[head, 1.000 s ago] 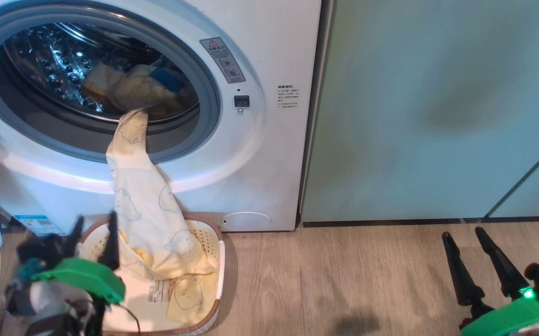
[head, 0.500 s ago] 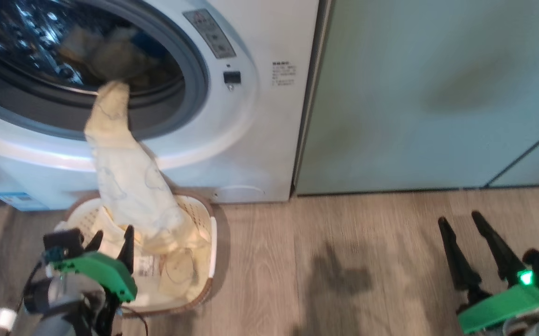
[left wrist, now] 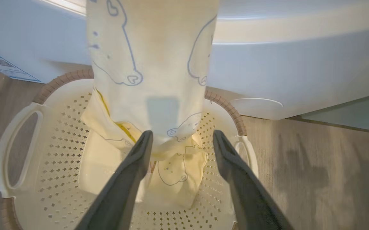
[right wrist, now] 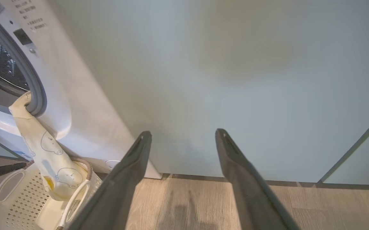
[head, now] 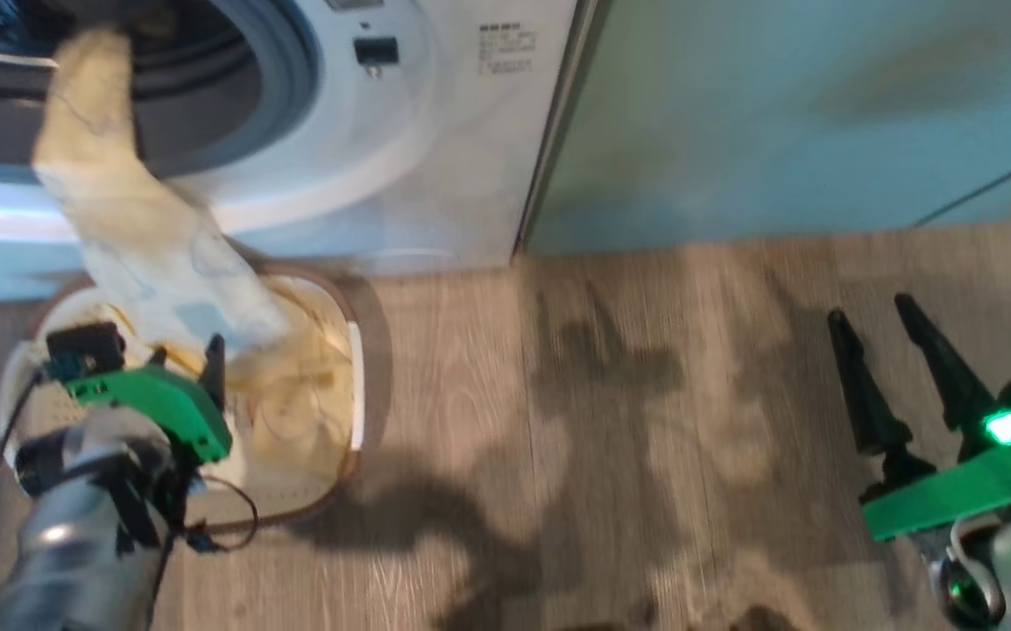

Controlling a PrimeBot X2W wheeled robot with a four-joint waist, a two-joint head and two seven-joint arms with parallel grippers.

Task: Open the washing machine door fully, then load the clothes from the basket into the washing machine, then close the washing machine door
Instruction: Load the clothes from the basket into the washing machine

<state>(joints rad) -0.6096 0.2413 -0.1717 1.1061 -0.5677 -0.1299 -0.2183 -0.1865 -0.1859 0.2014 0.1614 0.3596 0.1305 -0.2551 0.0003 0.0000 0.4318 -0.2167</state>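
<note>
Two grippers show, both spread wide and empty. Left gripper [left wrist: 182, 135] hangs over the basket, its two dark fingers pointing at the lower end of the hanging garment, one tip to each side of it in the wrist view; whether they touch the cloth cannot be told. Right gripper [head: 869, 311] hovers above bare floor well to the right, its two fingers aimed at the cabinet and nothing between them.

One white washer [head: 435, 175] stands at the left, its opening uncovered, with one grey gasket [head: 295, 70] ringing it. Beside it on the right are two pale green cabinet panels [head: 777, 114], split by one dark slanting seam. Wood-look floor [head: 646, 438] runs in front of both.

One cream basket [left wrist: 59, 153] sits on the floor against the washer's front. It has perforated walls, a brown rim and two white loop handles [left wrist: 8, 153], one at each end.

One long pale yellow garment [left wrist: 152, 64] with outline bears hangs out of the opening, over the washer's lip and down into the basket. More yellow fabric [left wrist: 175, 172] lies bunched on the basket floor under it; whether that is a second piece cannot be told.

One blue sticker [left wrist: 2, 65] marks the washer's lower corner.
</note>
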